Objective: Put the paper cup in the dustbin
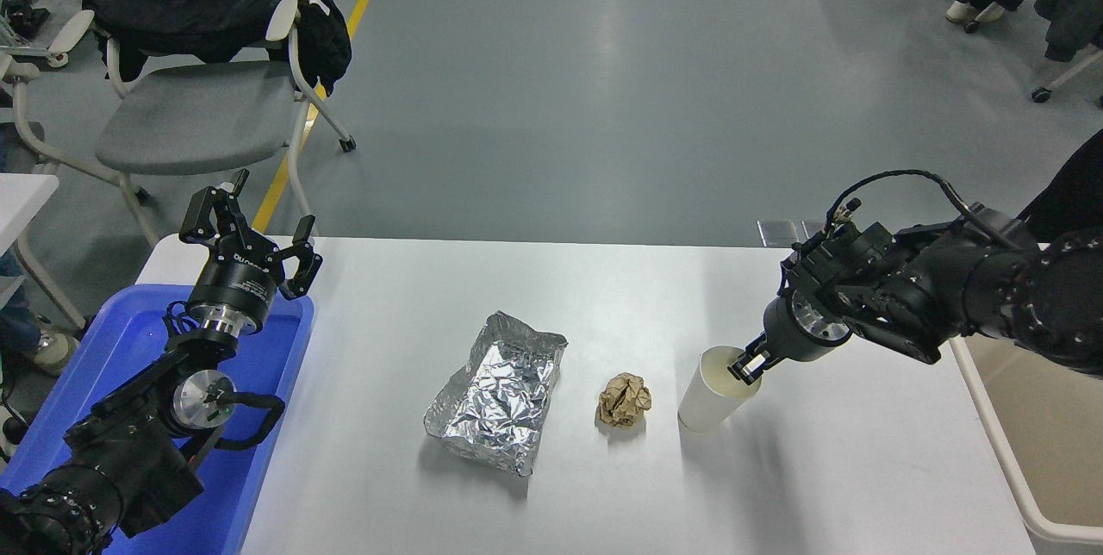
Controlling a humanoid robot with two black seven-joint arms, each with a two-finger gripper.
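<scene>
While the left gripper (250, 236) is being held wide open over the tray (129, 348), the cup (713, 391) is being pinched at its rim by the right gripper (746, 364). It is being tilted toward the dustbin (1000, 452).

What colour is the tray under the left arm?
Blue tray, seen in the head view.

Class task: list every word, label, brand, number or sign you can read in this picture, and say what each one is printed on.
Left hand: small white print on its black wrist body, too blurred to read.
Paper cup: plain, no print visible.
Foil tray, brown paper ball, blue tray, dustbin: no text visible.
Yellow line on the floor: a marking only, no words.
Nothing here can be read.
</scene>
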